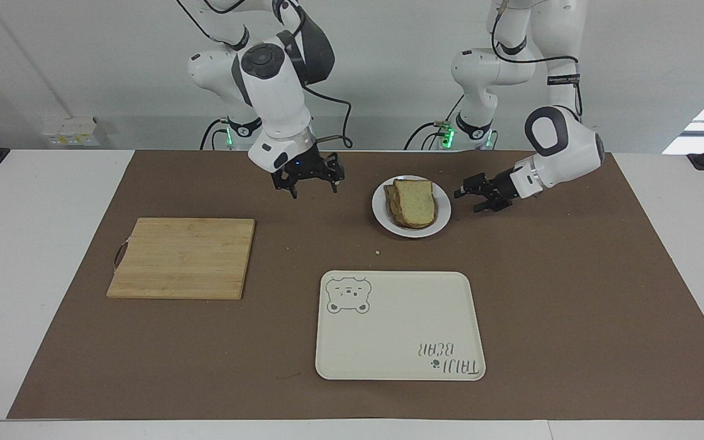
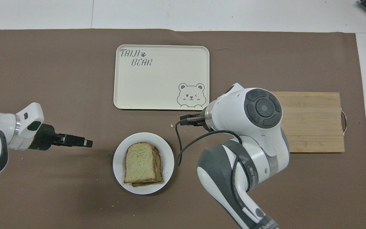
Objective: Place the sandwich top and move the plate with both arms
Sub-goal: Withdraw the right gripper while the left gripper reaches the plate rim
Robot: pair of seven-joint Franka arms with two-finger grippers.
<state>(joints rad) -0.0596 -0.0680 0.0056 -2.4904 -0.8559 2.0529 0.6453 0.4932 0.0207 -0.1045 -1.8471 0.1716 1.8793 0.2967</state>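
Flanking plate (image 1: 443,211): both claws (spread, empty)

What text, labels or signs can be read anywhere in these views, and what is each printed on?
"TAIJI BEAR", with a small paw print after TAIJI: printed in one corner of the cream tray; a bear face is drawn in the corner diagonally across from it.
Lettering on the dark band of the right arm, overhead view: too small and slanted to read.
Lettering on the dark band of the left arm, facing view: too small to read.
Nothing else bears readable text.
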